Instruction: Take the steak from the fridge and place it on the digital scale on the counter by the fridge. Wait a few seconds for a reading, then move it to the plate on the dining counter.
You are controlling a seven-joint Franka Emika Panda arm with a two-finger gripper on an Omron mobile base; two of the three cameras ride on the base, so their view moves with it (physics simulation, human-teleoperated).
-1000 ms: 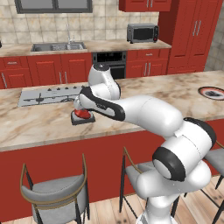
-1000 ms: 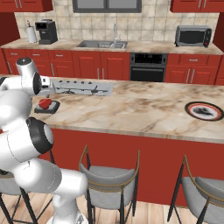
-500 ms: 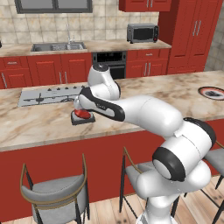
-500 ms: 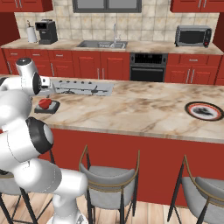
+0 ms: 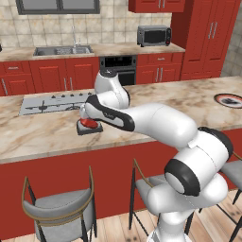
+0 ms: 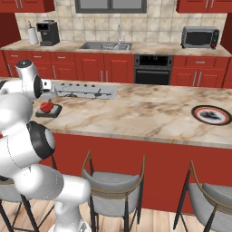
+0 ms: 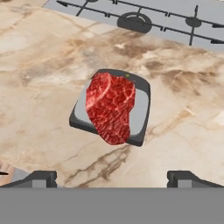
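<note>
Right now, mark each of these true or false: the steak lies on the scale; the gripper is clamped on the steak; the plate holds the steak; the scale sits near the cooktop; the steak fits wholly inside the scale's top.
1. The steak lies on the digital scale. True.
2. The gripper is clamped on the steak. False: its fingertips stand wide apart, short of the steak.
3. The plate holds the steak. False: it sits far along the counter, with no steak on it.
4. The scale sits near the cooktop. True.
5. The steak fits wholly inside the scale's top. False: one end overhangs an edge.
</note>
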